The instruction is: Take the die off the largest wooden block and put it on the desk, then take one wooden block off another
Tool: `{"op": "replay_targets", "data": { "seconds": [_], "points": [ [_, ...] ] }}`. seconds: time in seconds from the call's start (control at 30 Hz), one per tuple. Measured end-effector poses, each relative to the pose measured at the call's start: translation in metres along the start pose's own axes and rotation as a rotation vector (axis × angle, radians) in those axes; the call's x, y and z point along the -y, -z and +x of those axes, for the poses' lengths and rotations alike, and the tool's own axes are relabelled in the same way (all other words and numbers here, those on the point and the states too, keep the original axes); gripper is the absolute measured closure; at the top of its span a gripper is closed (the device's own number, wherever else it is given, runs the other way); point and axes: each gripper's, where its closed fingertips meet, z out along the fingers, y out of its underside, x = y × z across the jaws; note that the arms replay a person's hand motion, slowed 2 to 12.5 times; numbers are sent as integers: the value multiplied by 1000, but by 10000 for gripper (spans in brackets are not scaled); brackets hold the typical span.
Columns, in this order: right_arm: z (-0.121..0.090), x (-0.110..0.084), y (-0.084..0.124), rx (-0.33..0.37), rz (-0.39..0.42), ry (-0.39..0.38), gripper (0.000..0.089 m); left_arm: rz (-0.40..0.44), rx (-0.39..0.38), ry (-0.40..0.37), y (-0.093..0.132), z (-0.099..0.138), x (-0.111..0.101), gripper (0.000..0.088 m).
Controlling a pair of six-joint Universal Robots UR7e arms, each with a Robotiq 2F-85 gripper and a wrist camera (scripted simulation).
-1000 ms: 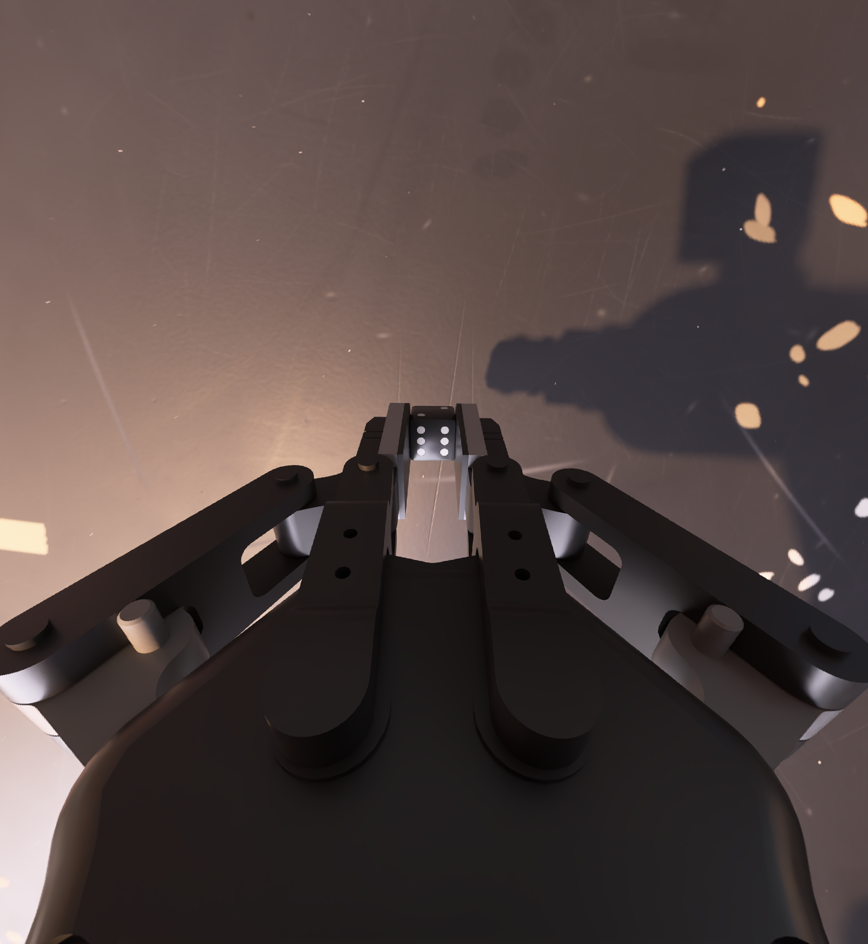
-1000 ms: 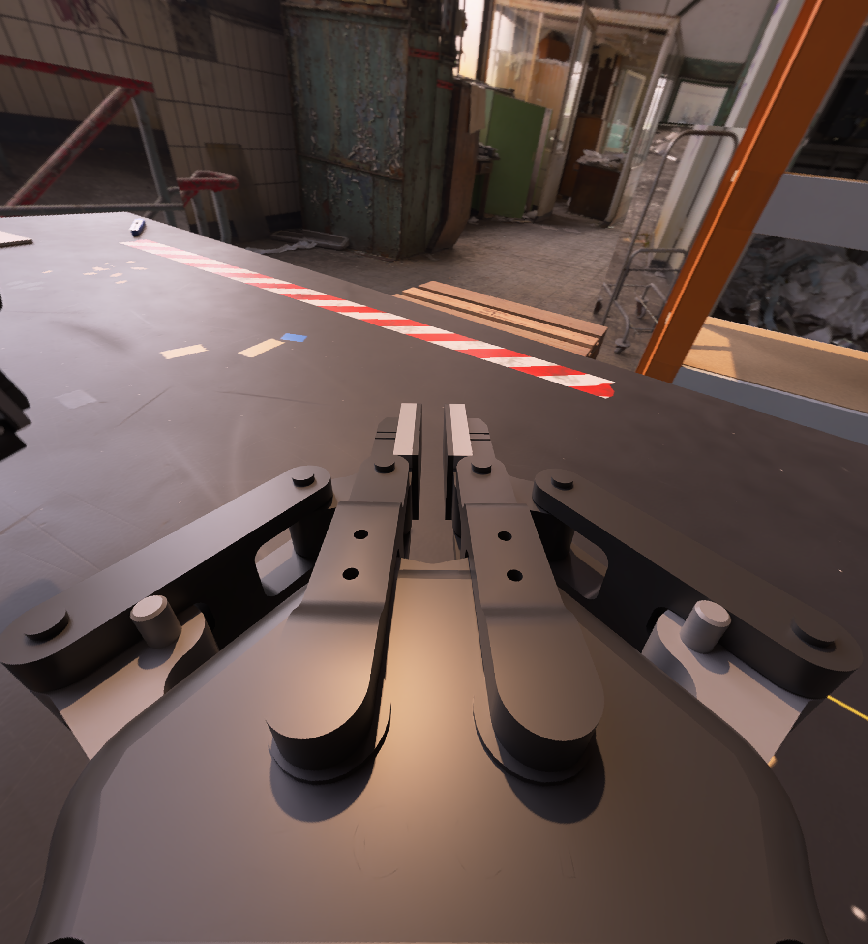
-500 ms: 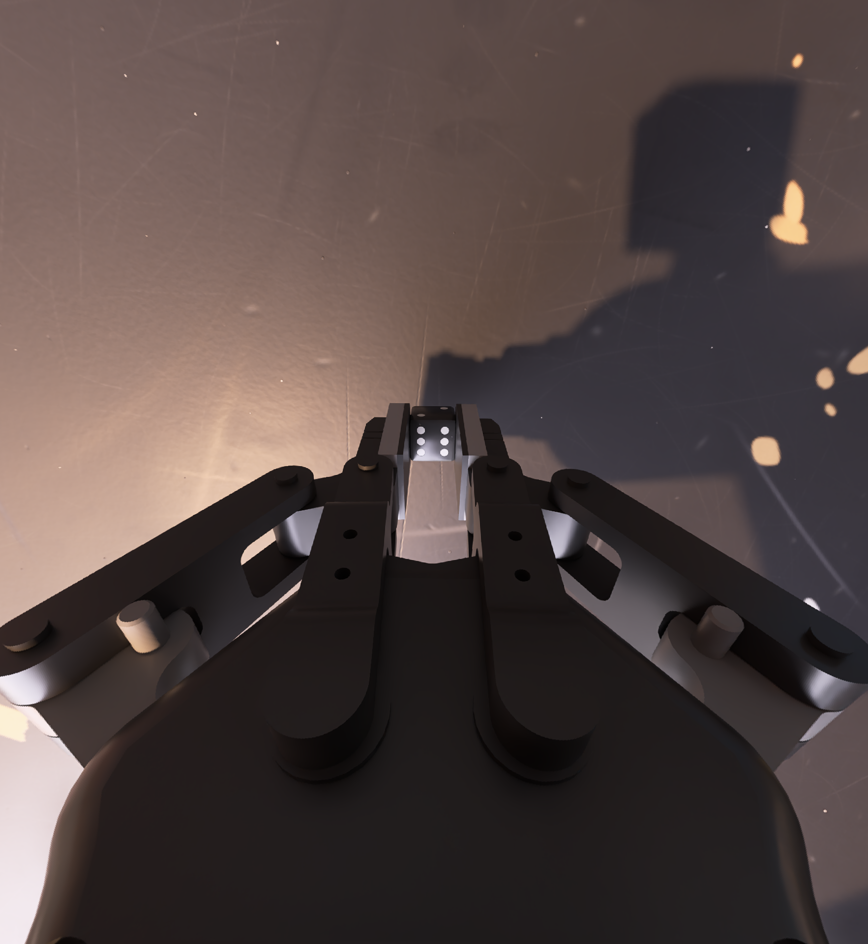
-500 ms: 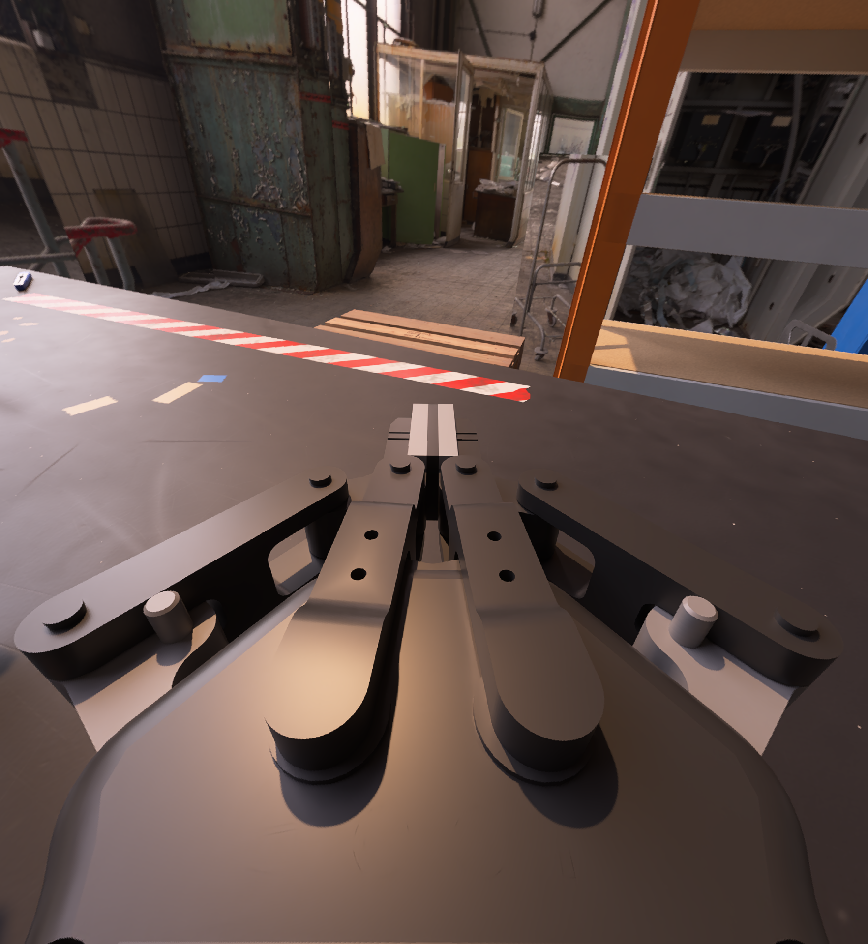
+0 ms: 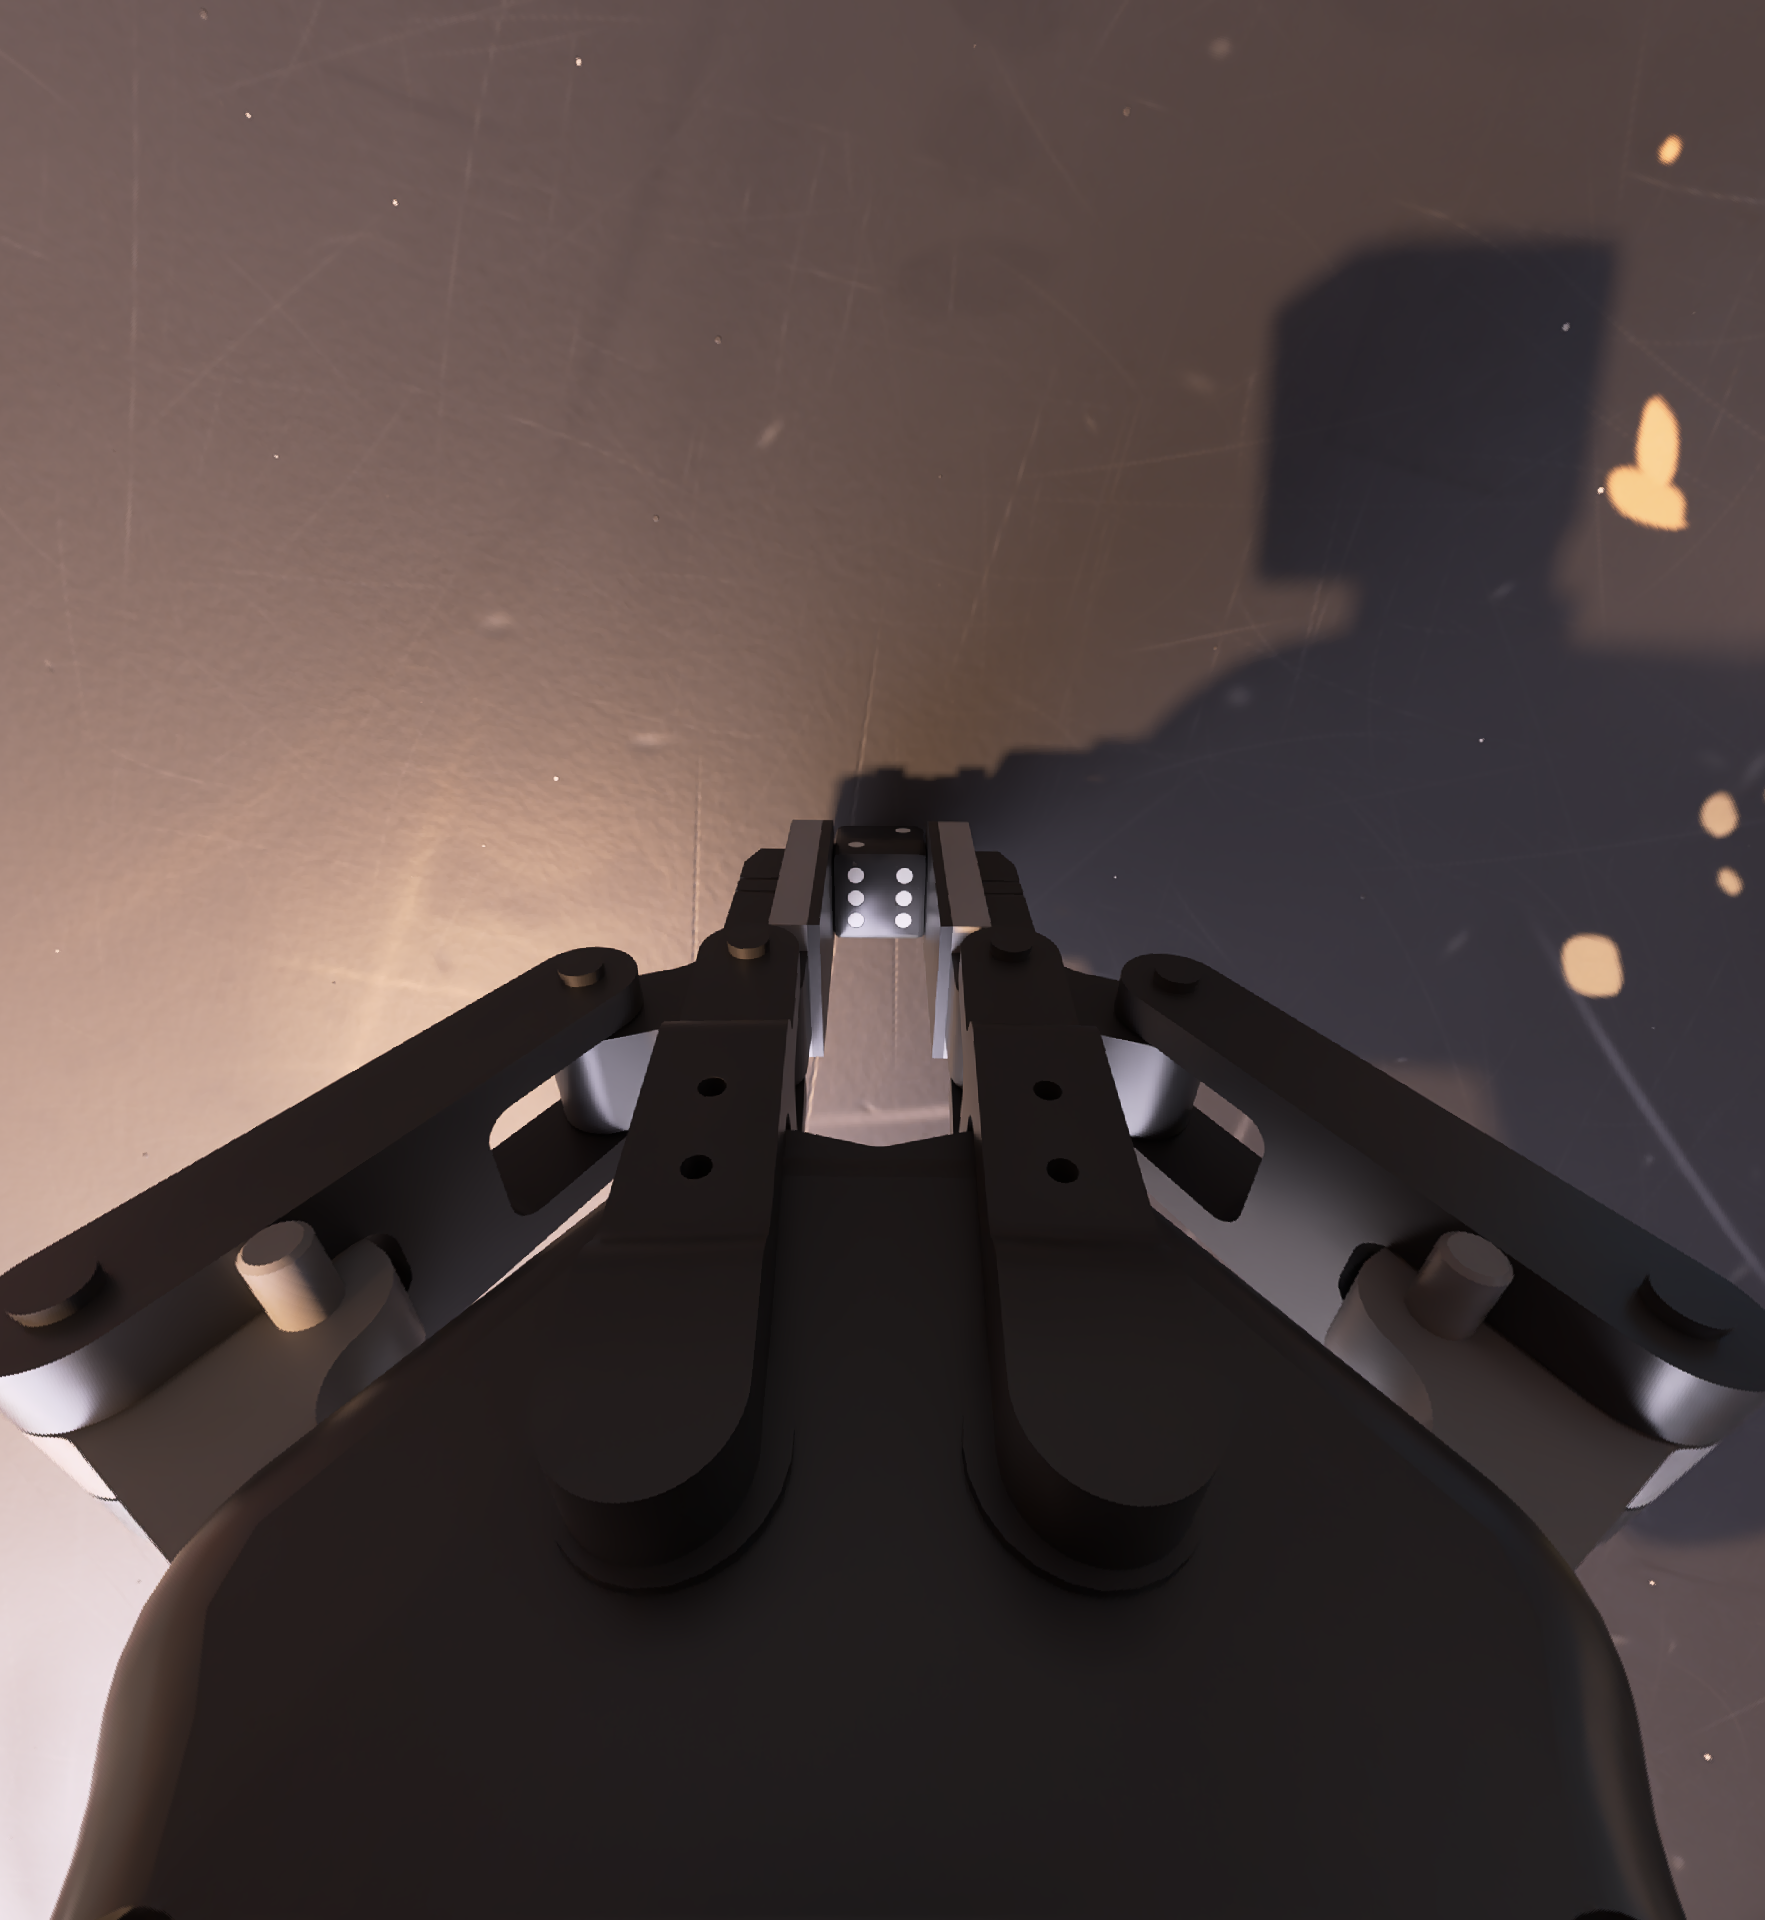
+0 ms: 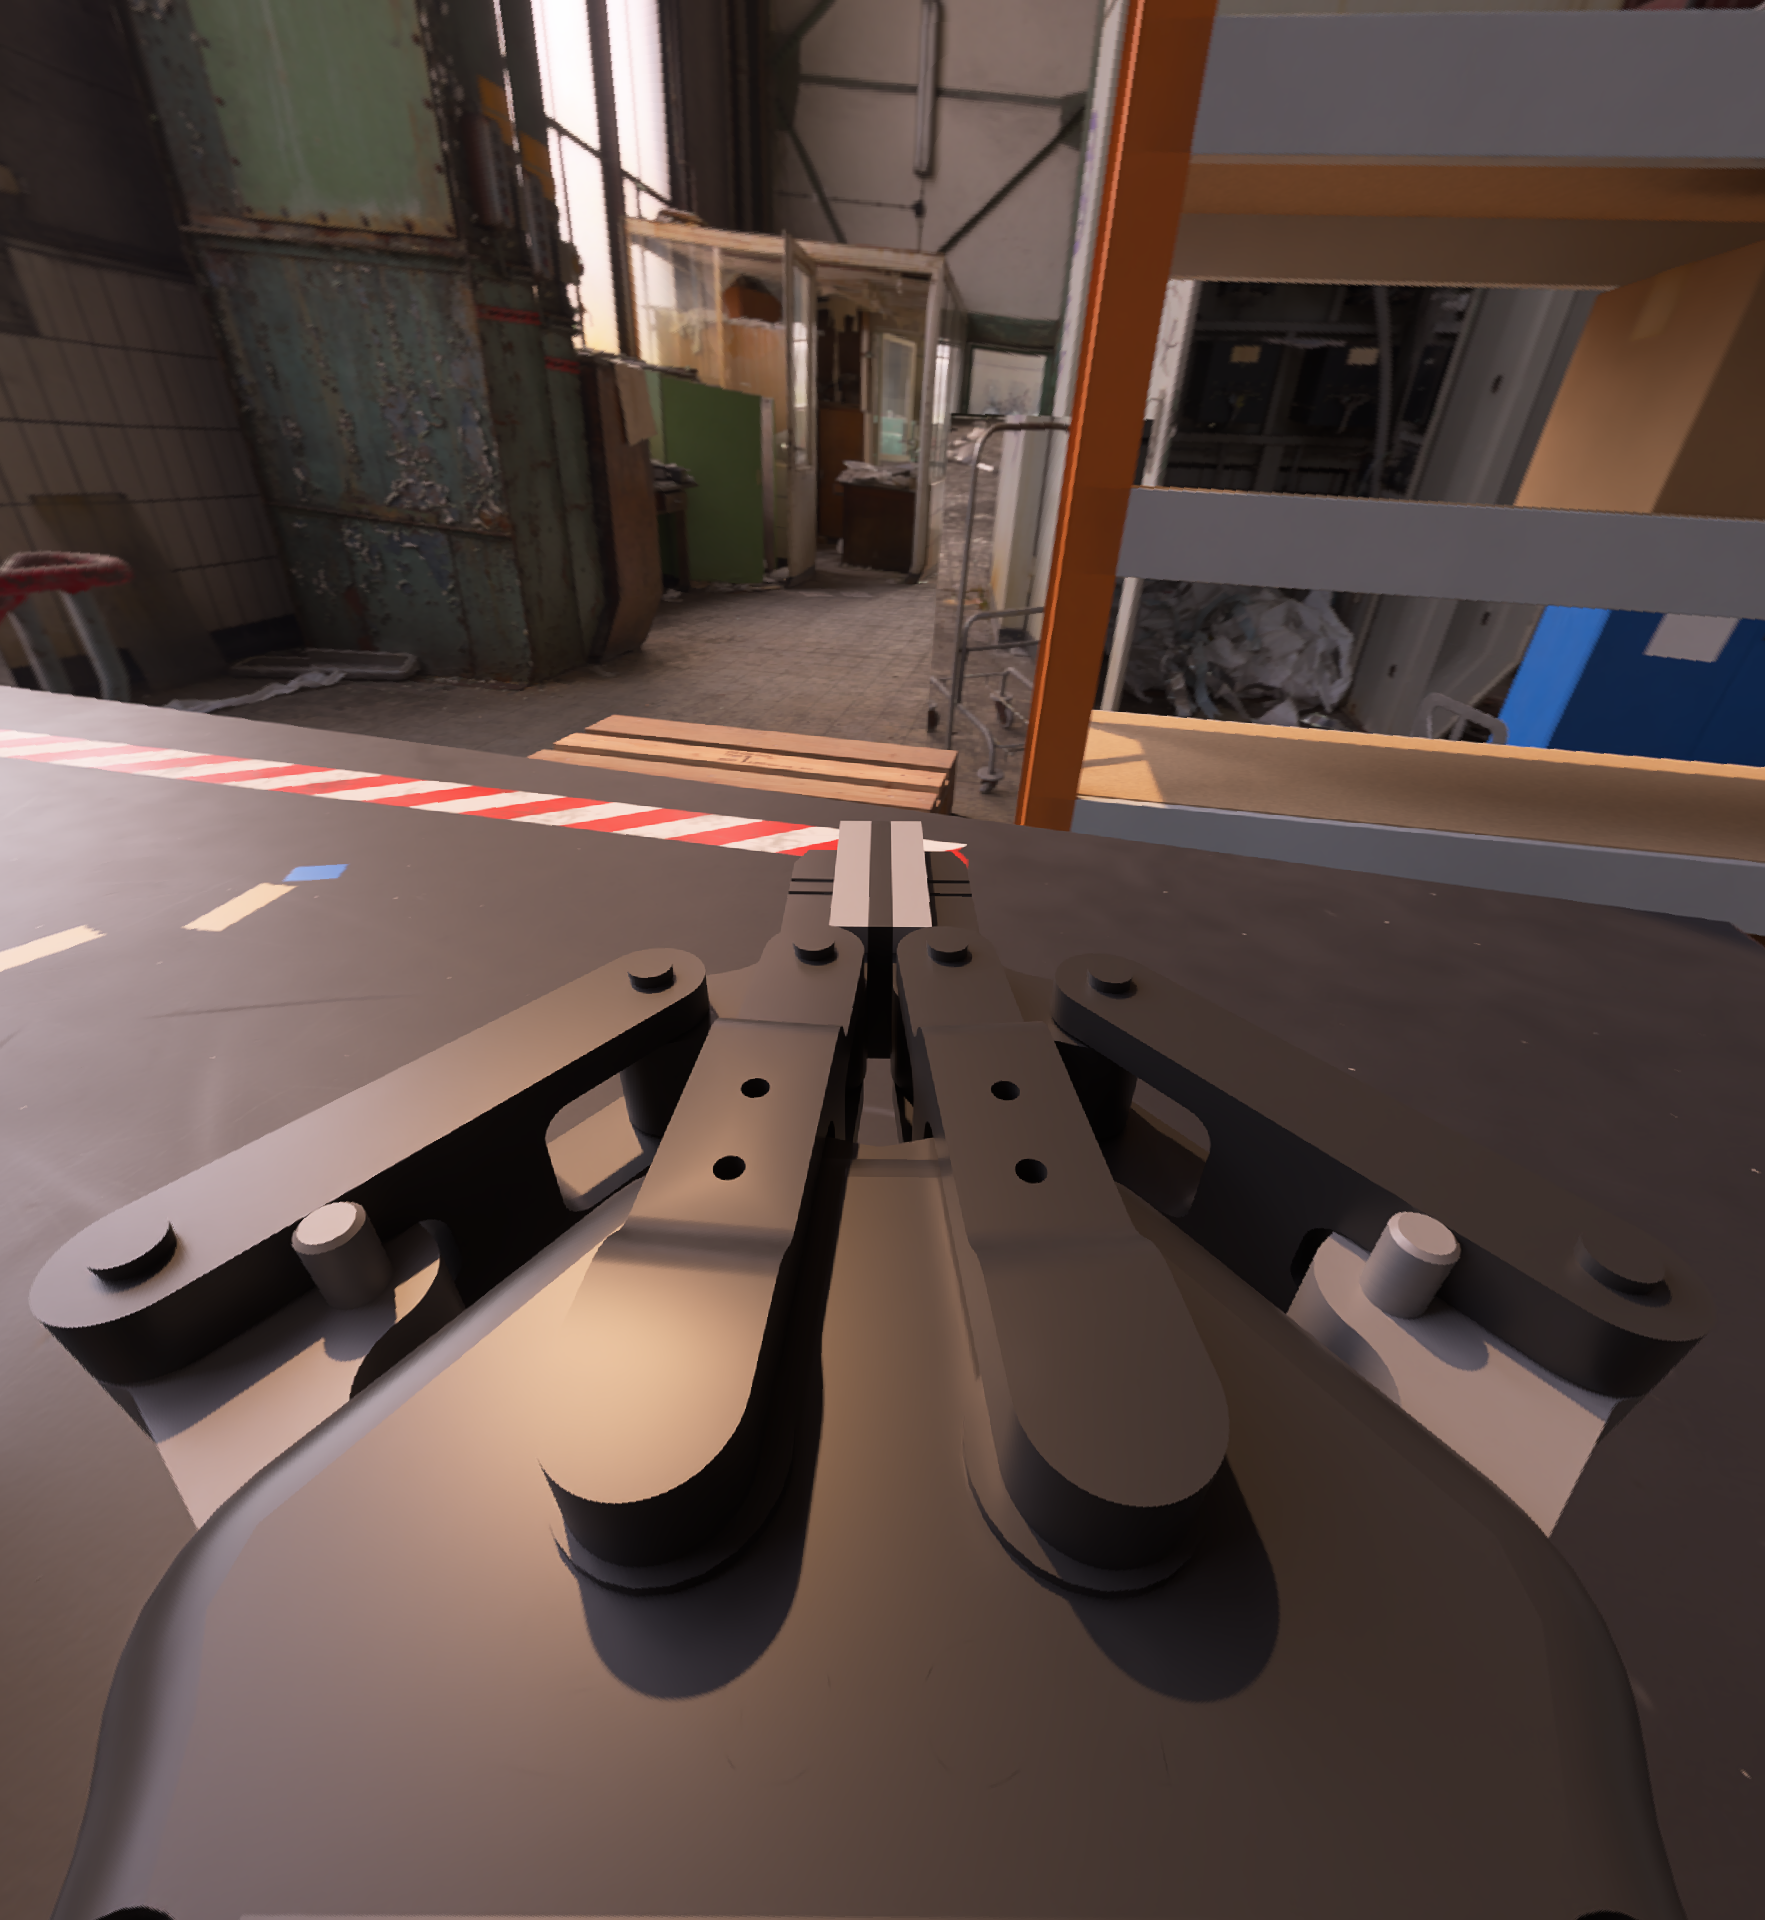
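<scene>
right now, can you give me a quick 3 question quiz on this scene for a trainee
1. True or false: the left gripper holds a black die between its fingers.
2. The right gripper is: A) shut on a wooden block, B) shut with nothing in it, C) wide open.
3. Fill in: a red and white striped tape runs along the far edge of the dark ____.

Key: 1 true; 2 B; 3 desk

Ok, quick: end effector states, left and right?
Left end effector: closed on the black die, above the desk.
Right end effector: closed, holding nothing.
</scene>
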Motion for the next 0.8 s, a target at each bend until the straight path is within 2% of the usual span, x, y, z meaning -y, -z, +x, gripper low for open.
{"op": "replay_targets", "data": {
  "seconds": [0.47, 0.5, 0.53, 0.8],
  "points": [
    [43, -7, 6, -130, -31, -20, 893, 38, 7, 0, 0, 2, 1, 726],
    [47, -8, 7, -141, -34, -16, 893, 41, 7, 0, 0, 2, 1, 707],
    [51, -8, 8, -152, -38, -12, 893, 44, 7, 0, 0, 3, 1, 646],
    [81, -17, 17, -241, -78, 12, 893, 89, 17, -4, 12, 6, 4, 581]
  ]
}}
